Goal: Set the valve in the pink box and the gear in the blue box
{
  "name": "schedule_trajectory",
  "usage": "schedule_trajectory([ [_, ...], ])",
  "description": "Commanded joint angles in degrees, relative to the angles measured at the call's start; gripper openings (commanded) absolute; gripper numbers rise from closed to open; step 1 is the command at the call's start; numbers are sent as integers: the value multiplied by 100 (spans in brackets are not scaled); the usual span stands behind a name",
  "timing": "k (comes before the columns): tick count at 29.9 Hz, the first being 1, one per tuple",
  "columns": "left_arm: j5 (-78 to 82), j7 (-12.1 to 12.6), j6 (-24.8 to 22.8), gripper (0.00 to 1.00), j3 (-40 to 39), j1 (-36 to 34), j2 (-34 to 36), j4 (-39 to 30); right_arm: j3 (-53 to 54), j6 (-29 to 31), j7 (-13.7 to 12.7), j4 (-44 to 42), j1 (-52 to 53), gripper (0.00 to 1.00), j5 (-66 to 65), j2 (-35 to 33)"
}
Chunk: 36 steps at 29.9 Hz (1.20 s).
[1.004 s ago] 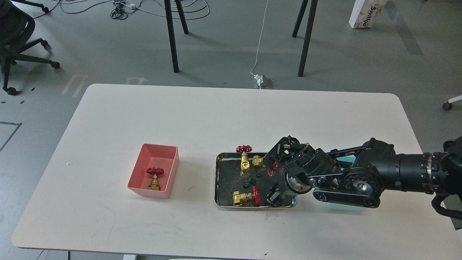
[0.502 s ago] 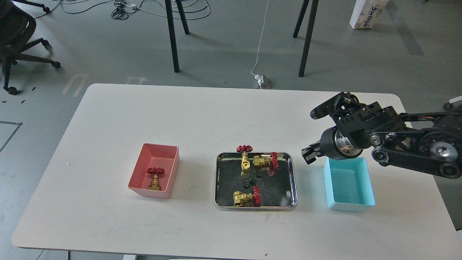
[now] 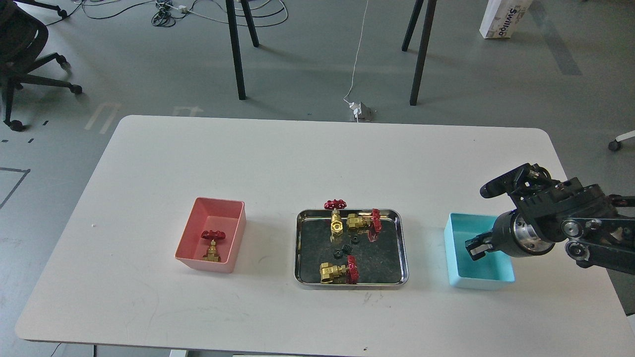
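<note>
Black right hand (image 3: 477, 246) over blue box (image 3: 477, 281); finger state unclear, too small to tell.

Right gripper (image 3: 475, 246) hangs over the blue box (image 3: 477, 282); steel tray (image 3: 403, 250) centre, pink box (image 3: 191, 233) left, on the table (image 3: 278, 158).

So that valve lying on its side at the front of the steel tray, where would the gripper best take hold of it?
Probably the brass body of the front valve, gripped from straight above. It lies flat with its red handwheel on edge to the right; the tray rim runs close in front, so a side approach looks blocked.
</note>
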Motion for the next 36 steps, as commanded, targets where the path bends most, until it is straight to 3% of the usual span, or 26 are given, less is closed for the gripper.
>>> schedule_trajectory([
  [1, 20, 0, -9, 91, 13, 50, -65, -17, 242, 0, -7, -91, -195, 88, 41, 123],
  [4, 20, 0, -123, 91, 170, 68, -153, -17, 698, 0, -42, -126, -196, 94, 146, 114],
  [11, 11, -88, -141, 91, 786, 112, -829, -17, 2780, 0, -51, -846, 32, 96, 1700, 149],
  [15, 20, -97, -123, 91, 1032, 375, -1479, -53, 4037, 0, -77, -1890, 252, 96, 2720, 482],
  [20, 11, -88, -88, 91, 1068, 569, -1972, -61, 4847, -40, -16, -3410, 481, 96, 3266, 1237],
  [26, -33, -88, -18, 91, 980, 683, -2341, -88, 5603, -2173, 98, -5292, 718, 96, 4162, 2503],
  [29, -33, -27, 140, 91, 1050, 683, -2412, -79, 5842, -2754, 344, -5793, 797, 96, 4242, 2750],
  [33, -33, 0, 97, 91, 1059, 674, -2412, -79, 5789, -3598, 406, -6199, 903, 98, 4242, 3084],
  [36, -33, 0, 44, 91, 1059, 666, -2377, -79, 5710, -3732, 424, -6155, 964, 99, 4251, 3085],
])
